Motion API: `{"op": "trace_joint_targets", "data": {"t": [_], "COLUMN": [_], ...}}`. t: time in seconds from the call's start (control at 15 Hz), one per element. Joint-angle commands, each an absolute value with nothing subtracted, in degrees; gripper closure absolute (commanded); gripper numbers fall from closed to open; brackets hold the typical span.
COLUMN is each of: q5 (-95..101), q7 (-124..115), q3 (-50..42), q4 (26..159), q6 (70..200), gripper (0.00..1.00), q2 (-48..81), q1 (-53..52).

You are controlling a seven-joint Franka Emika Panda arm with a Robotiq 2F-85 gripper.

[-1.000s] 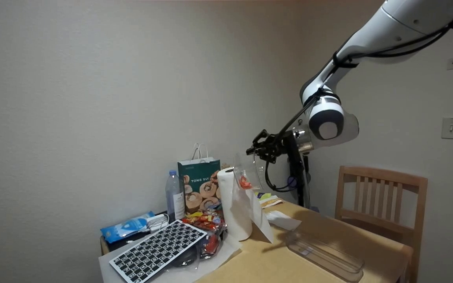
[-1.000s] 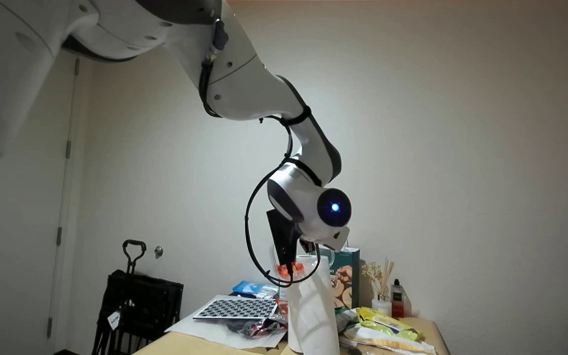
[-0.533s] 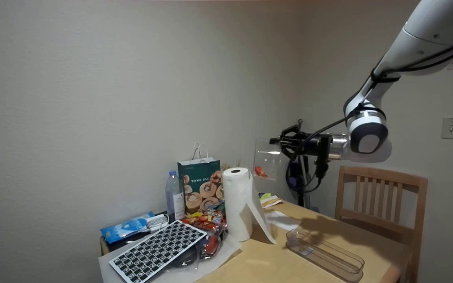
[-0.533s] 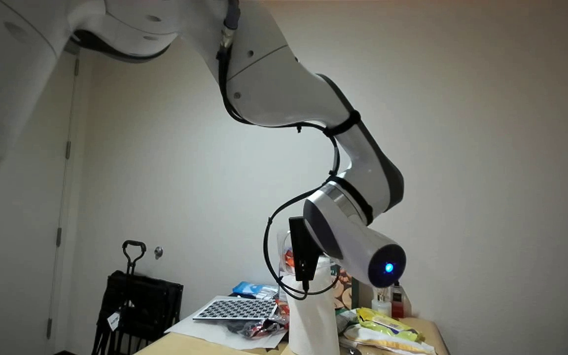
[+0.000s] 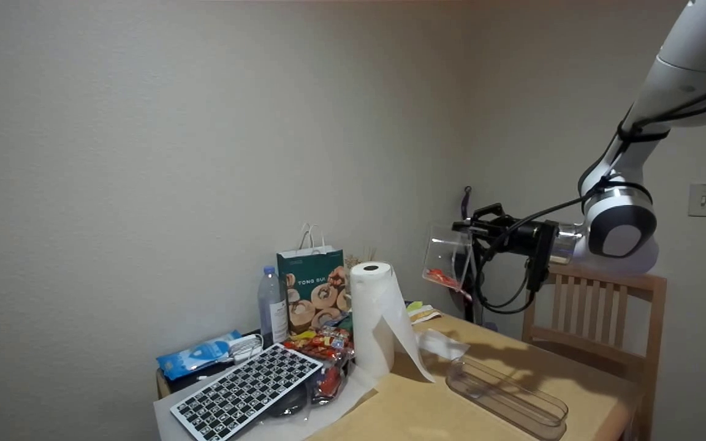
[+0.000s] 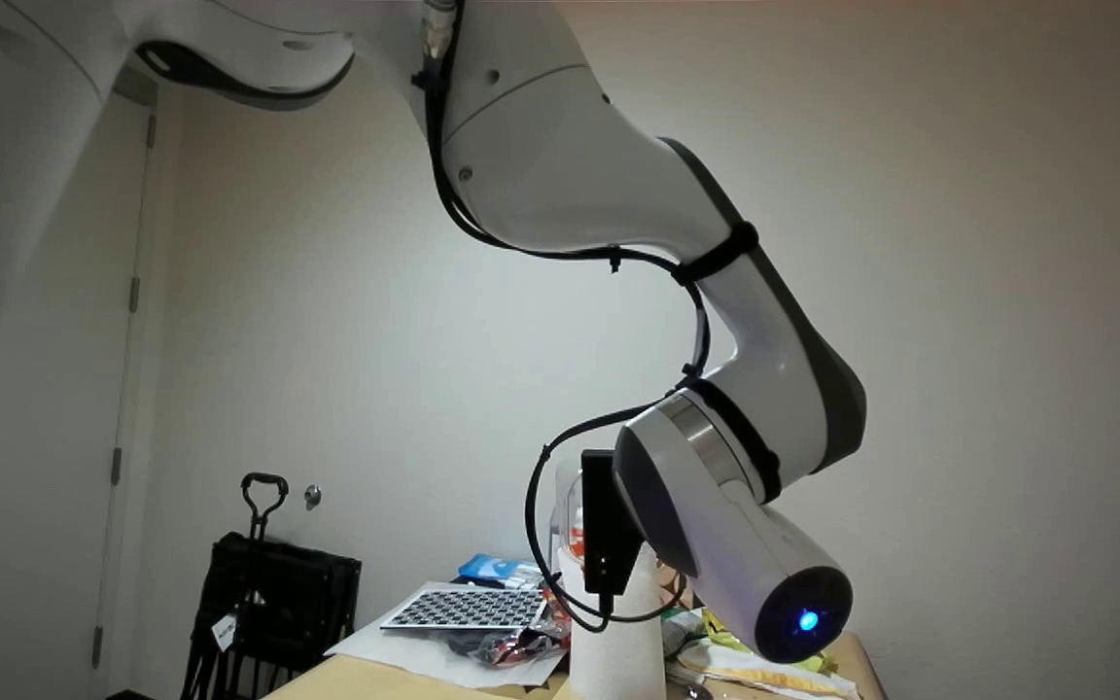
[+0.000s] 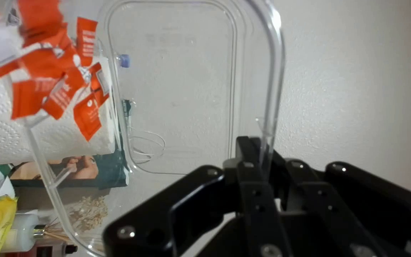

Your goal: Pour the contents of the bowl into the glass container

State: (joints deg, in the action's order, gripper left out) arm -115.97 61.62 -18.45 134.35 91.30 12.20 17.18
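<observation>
The gripper (image 5: pixel 462 226) was clamped on the rim of the clear bowl (image 5: pixel 445 252), with its fingers (image 7: pixel 251 173) on either side of the transparent wall. The bowl was suspended above table level and tilted on its side, with its mouth toward the wrist camera. The red packets (image 7: pixel 57 71) were sliding along the bowl's lower side, some already spilling out over its rim; those at the edge of the wrist view were blurred.

The long clear container (image 5: pixel 500 404) rested on the table (image 5: pixel 402 410), lower than the bowl and apart from it. Whether any part of the bowl was directly over the container could not be determined.

The paper towel roll (image 5: pixel 370 324) stood upright on the table, with a loose sheet hanging at one side. The green paper bag (image 5: pixel 310 288) stood behind the roll, and the bottle (image 5: pixel 272 303) was just beside the bag. The checkered board (image 5: pixel 246 392) lay nearby at a slant. In an exterior view, the arm (image 6: pixel 570 175) and its attached hardware partly hid the bowl, and the folded cart (image 6: pixel 273 603) stood beyond the table.
</observation>
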Motion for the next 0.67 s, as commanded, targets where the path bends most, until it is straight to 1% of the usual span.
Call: {"op": "trace_joint_targets", "data": {"t": [0.0, 0.13, 0.2, 0.53, 0.6], "q5": [-116.1, -119.0, -116.5, -116.8, -116.8], "q7": [62.5, 62.2, 61.6, 61.6, 61.6], "q3": [-19.3, -19.0, -19.3, -19.2, -19.2], "q4": [138.2, 138.3, 136.4, 136.8, 136.8], "q6": [89.8, 93.7, 91.8, 92.7, 92.7], "gripper": [0.98, 0.98, 0.93, 0.93, 0.98], "q2": [9.6, 10.0, 11.8, 11.8, 11.8], "q1": [17.7, 16.8, 17.2, 17.0, 17.0]}}
